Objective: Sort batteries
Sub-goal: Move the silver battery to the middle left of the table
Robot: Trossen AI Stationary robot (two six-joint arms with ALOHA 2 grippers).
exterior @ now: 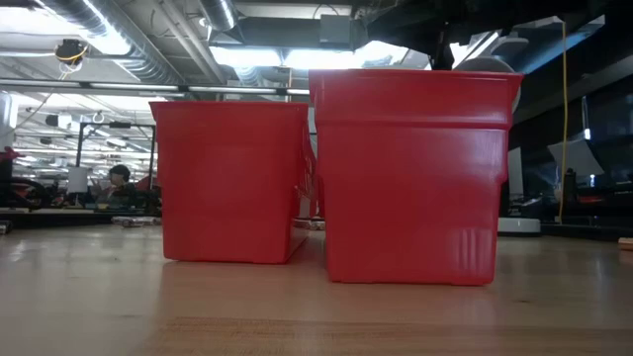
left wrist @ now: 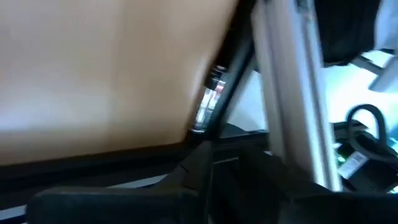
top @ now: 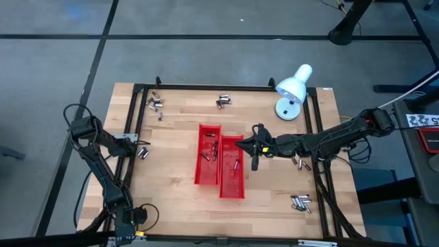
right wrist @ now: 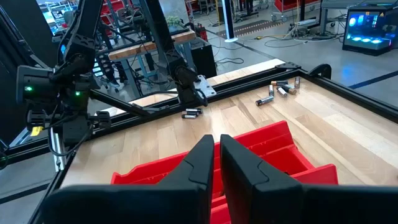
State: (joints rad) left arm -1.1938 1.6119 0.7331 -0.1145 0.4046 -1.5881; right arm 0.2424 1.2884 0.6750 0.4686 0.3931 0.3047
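Two red trays [top: 209, 163] [top: 232, 168] stand side by side mid-table and fill the low view [exterior: 232, 178] [exterior: 410, 173]. A few batteries lie inside them [top: 209, 152] [top: 236, 163]. Other batteries lie in small groups on the wood: far left [top: 155, 103], far middle [top: 223, 101], left edge [top: 143, 152], right [top: 300, 162], near right [top: 300, 202]. My right gripper [top: 255, 149] hovers over the right tray's right rim; in its wrist view [right wrist: 216, 155] the fingers are shut with nothing visible between them. My left gripper [top: 132, 140] moves slowly at the near-left corner of the frame, closing.
A white desk lamp [top: 293, 89] stands on the far right of the table. A black frame rail [top: 206, 87] runs around the wooden top. Bare wood lies between the trays and the left rail, and along the near edge.
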